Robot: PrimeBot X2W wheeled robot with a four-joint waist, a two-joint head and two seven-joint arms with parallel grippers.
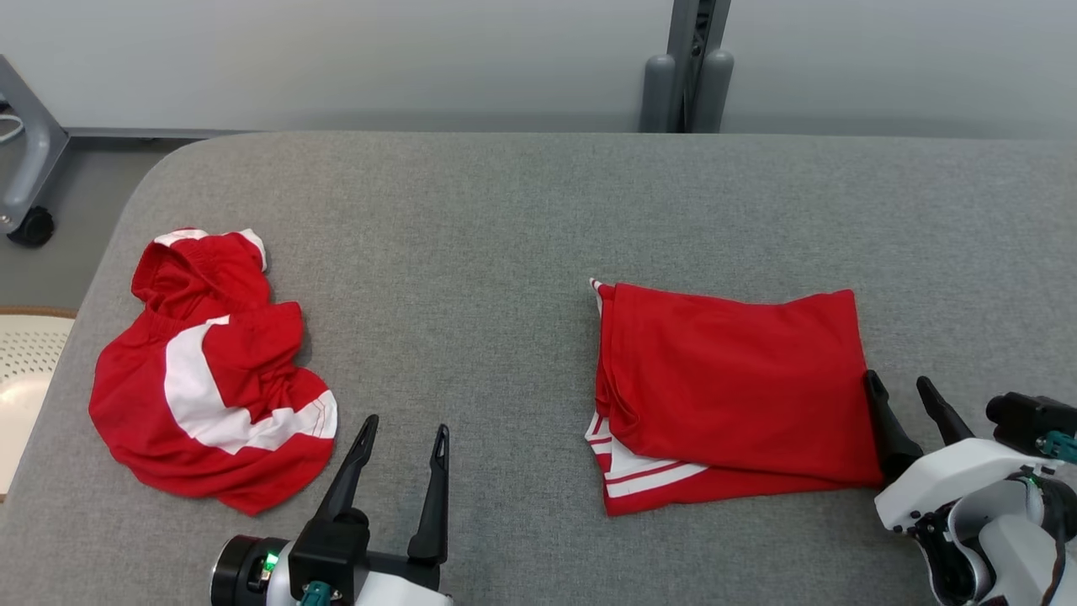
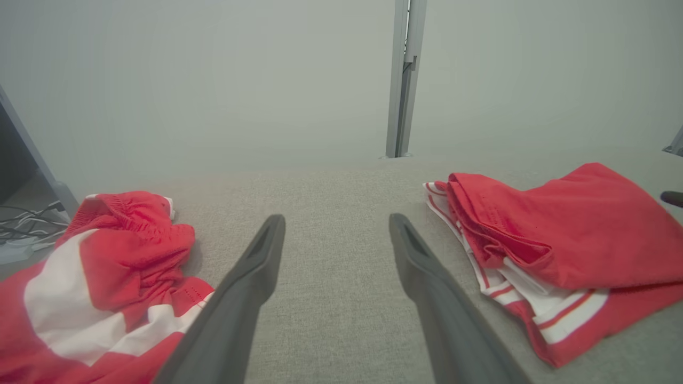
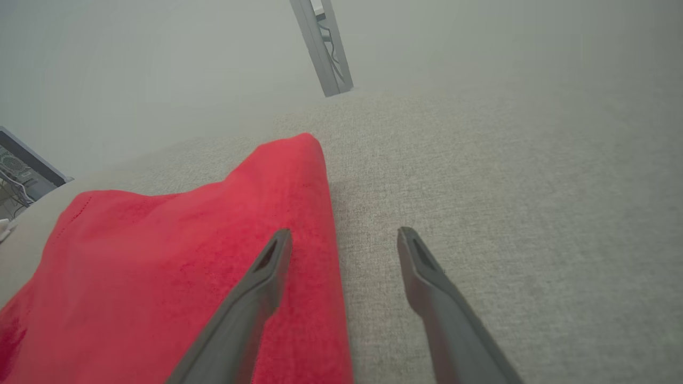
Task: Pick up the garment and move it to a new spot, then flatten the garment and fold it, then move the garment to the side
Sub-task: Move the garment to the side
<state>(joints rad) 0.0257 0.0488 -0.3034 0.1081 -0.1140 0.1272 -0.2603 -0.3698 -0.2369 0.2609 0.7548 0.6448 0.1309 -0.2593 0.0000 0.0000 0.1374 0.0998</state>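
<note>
Two red garments are lying on the grey table [image 1: 522, 219]. The folded garment [image 1: 732, 370] is sitting right of centre, a neat red rectangle with white-striped layers peeking out at its near left corner. Far over on the left, well apart from it, the crumpled garment [image 1: 210, 379] is lying in a heap, a broad white band curving across its red cloth and its elastic waistband bunching up at the far end.

The left gripper [image 1: 405, 425] is waiting at the near edge between the two garments, nearer the crumpled one, its jaws standing wide apart and holding nothing. Through the left wrist view that gripper [image 2: 336, 218] is pointing over bare table, with the crumpled garment [image 2: 106, 266] lying to one side and the folded garment [image 2: 576, 229] to the other.

The right gripper [image 1: 898, 379] is sitting at the folded garment's right edge, jaws spread and pinching nothing. In its own wrist view the gripper [image 3: 344, 232] is straddling that edge: one finger is showing over the red cloth [image 3: 187, 256], the other over bare table [image 3: 507, 213]. Whether the fingers are touching the cloth, I cannot tell.

A grey post [image 1: 686, 67] is rising behind the table's far edge.
</note>
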